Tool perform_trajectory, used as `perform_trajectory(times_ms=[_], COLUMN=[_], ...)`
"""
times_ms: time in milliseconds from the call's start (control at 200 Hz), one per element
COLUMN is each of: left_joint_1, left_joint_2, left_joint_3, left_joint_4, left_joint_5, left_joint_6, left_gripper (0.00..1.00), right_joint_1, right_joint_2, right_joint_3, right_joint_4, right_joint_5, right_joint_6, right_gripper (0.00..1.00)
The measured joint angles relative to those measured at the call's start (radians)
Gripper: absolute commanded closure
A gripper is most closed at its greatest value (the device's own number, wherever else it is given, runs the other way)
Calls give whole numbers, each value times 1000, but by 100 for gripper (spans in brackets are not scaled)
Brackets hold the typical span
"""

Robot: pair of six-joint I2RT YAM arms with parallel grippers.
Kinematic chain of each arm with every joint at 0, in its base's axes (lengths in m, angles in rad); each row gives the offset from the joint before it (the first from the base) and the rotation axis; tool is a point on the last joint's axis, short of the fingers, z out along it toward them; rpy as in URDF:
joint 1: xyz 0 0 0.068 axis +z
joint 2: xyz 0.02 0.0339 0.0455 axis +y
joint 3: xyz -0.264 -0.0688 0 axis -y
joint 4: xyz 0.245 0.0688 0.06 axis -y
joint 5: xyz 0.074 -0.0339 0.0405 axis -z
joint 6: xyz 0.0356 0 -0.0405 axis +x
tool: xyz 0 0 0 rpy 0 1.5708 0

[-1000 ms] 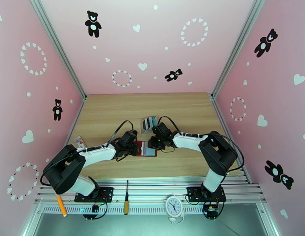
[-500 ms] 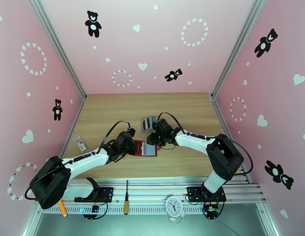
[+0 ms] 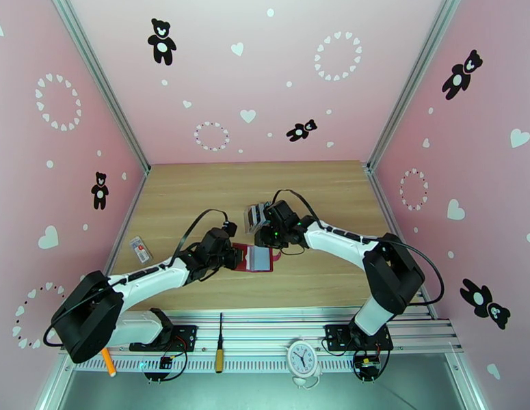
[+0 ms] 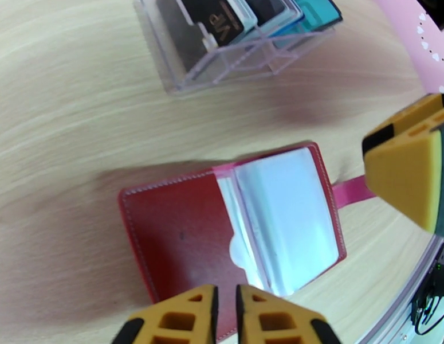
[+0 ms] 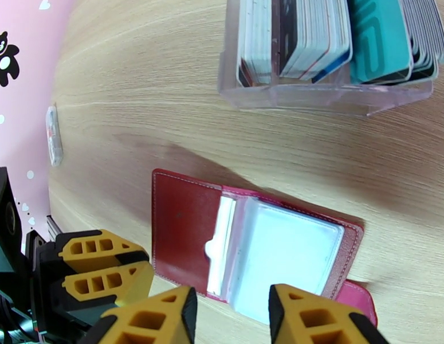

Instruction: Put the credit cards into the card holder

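Lab booth: pink sticker walls point(image 3: 217, 76), aluminium frame point(image 3: 102, 83).

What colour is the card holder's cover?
Dark red card holder, clearest in the left wrist view.

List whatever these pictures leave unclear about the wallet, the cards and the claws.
- Wallet inside: left wrist view, glare whitens it, so any card there cannot be seen.
- Cards in the clear rack: right wrist view, packed edge-on and cut by the top edge; count unknown.
- Left claw: left wrist view, bottom edge cuts it; grip on the wallet unclear.
- Small flat item far left: top view, too small to identify.
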Motion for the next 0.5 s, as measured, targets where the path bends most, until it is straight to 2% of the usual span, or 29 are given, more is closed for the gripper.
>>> perform_trajectory(times_ms=[225, 501], left_joint_1=[-2, -2], left_joint_2=[-16, -48], left_joint_3=[-41, -72], left_joint_4=[-1, -8], left_joint_5=[67, 66], left_joint_6=[-10, -14], left_gripper=[76, 75], right_joint_1=[2, 7], right_joint_2=[71, 128], right_joint_3=[0, 7], right_joint_4=[0, -1], right_joint_5=[9, 14], right_joint_6=[-13, -23], right_gripper=[60, 61])
